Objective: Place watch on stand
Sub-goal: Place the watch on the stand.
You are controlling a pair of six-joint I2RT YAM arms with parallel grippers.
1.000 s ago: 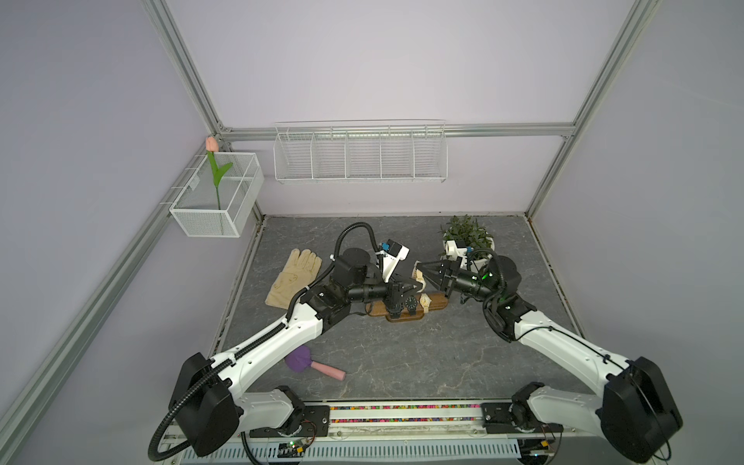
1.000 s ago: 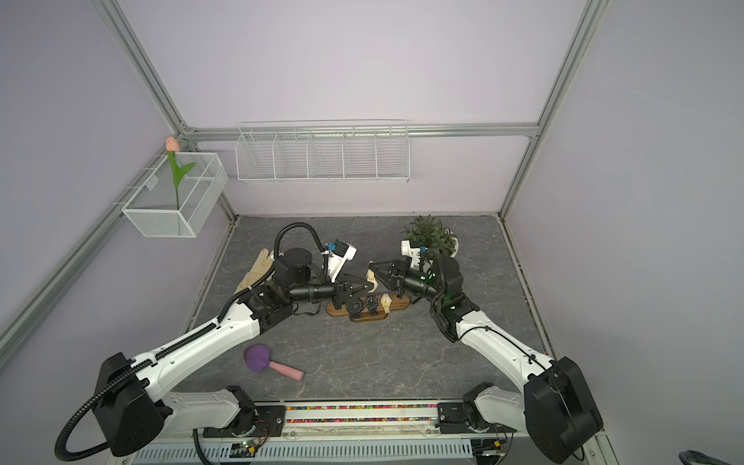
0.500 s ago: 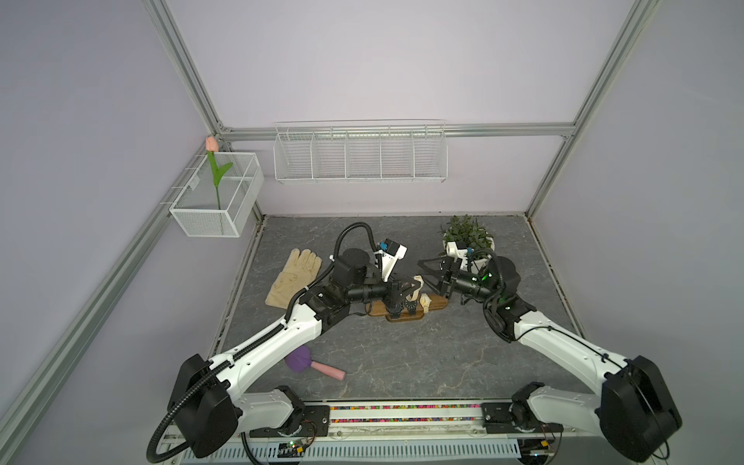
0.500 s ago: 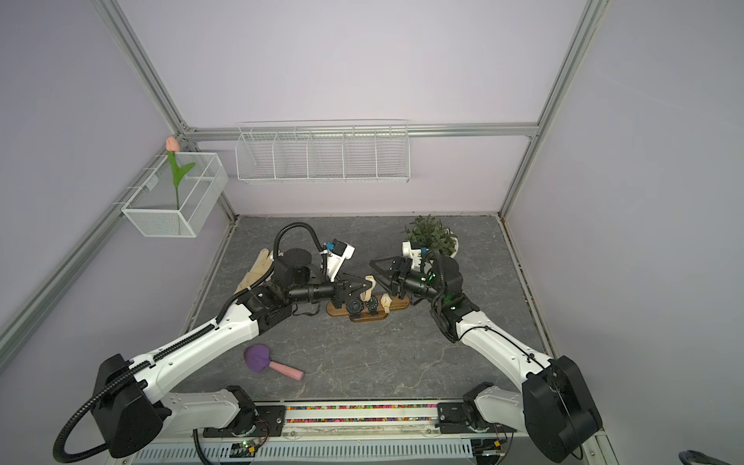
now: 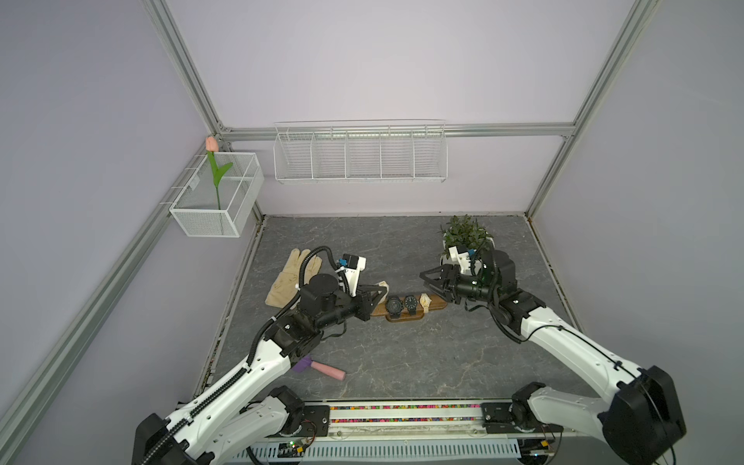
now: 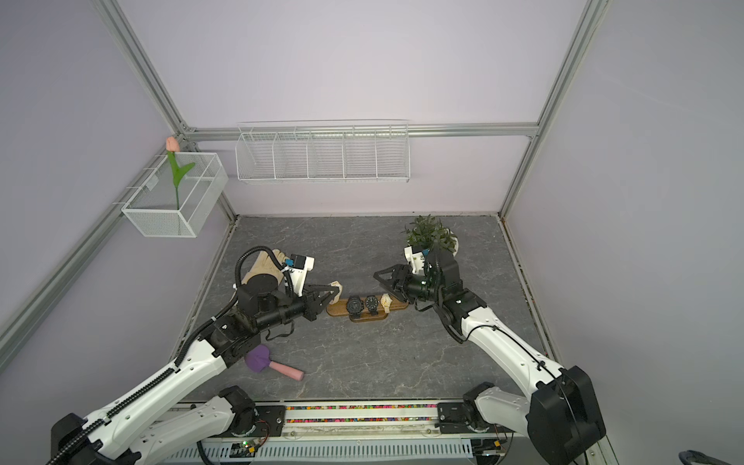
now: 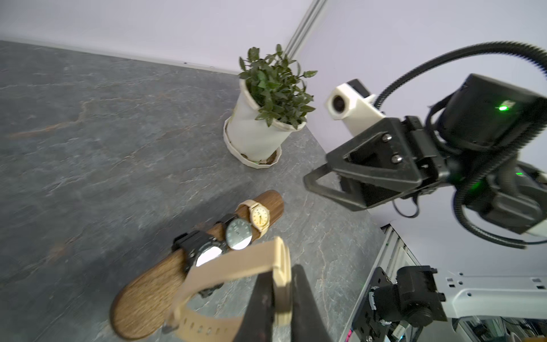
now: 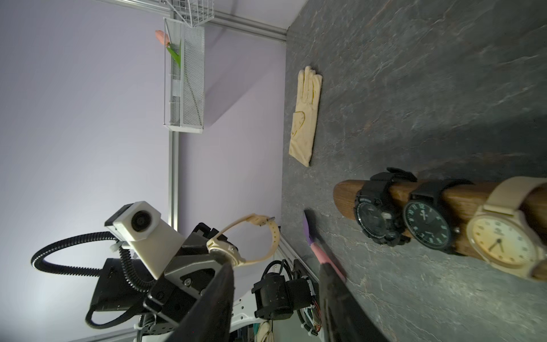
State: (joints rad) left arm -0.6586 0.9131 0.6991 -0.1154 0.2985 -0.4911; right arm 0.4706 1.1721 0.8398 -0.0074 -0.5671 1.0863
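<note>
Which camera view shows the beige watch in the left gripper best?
The right wrist view: the beige watch appears nearly whole, case and looped strap. The left wrist view shows its strap and the case edge-on, close; both top views show a tiny pale shape.

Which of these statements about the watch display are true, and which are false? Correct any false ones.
1. Three watches sit on the stand. True.
2. The left pincer is empty. False: it is shut on the case of a beige watch, held in the air near one end of the stand.
3. The right pincer is open and holds nothing. True.
4. The glove hangs on the stand. False: it lies flat on the table, apart from the stand.
</note>
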